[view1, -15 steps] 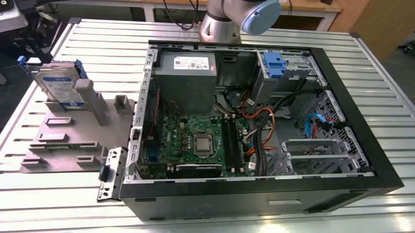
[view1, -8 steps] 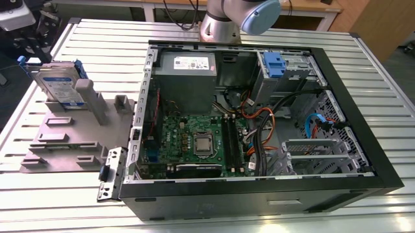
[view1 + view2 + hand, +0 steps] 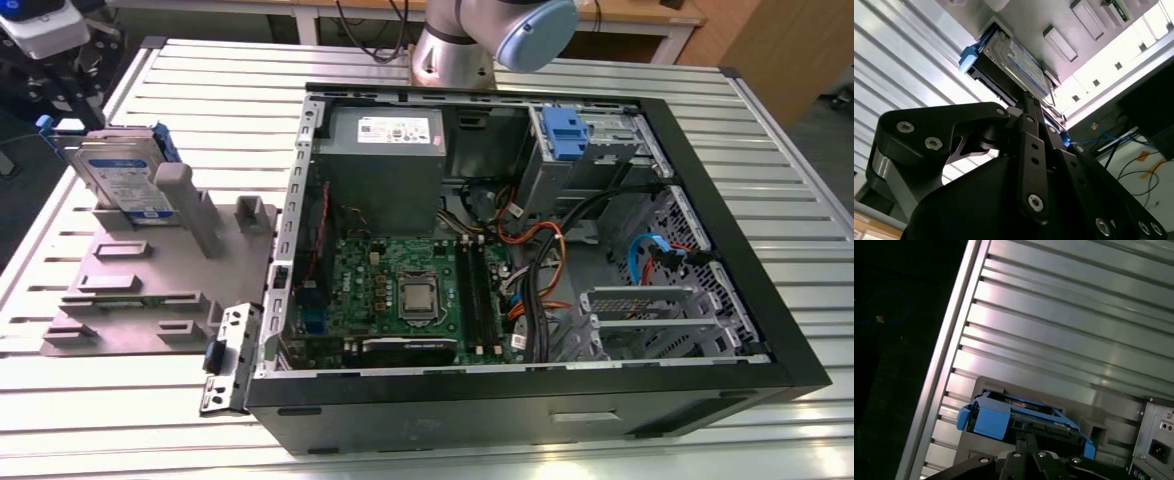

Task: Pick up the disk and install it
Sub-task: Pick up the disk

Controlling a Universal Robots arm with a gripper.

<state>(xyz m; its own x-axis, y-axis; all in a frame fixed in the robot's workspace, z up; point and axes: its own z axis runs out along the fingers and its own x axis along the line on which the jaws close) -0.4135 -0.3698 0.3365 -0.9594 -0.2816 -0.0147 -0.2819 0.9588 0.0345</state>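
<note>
Disk (image 3: 123, 180) stands on edge in a grey holder (image 3: 134, 290) at the exterior view's far left of the slatted surface (image 3: 787, 140). It is apart from the open computer case (image 3: 534, 400) on the exterior view's right. In the first wrist view the gripper (image 3: 1027, 439) is closed, tips together, just beside the disk's blue-railed edge. Whether they touch it cannot be told.

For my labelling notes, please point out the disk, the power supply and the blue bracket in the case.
disk (image 3: 120, 180): exterior view, label face.
power supply (image 3: 380, 185): exterior view, grey face below sticker.
blue bracket (image 3: 566, 135): exterior view, its middle.
</note>
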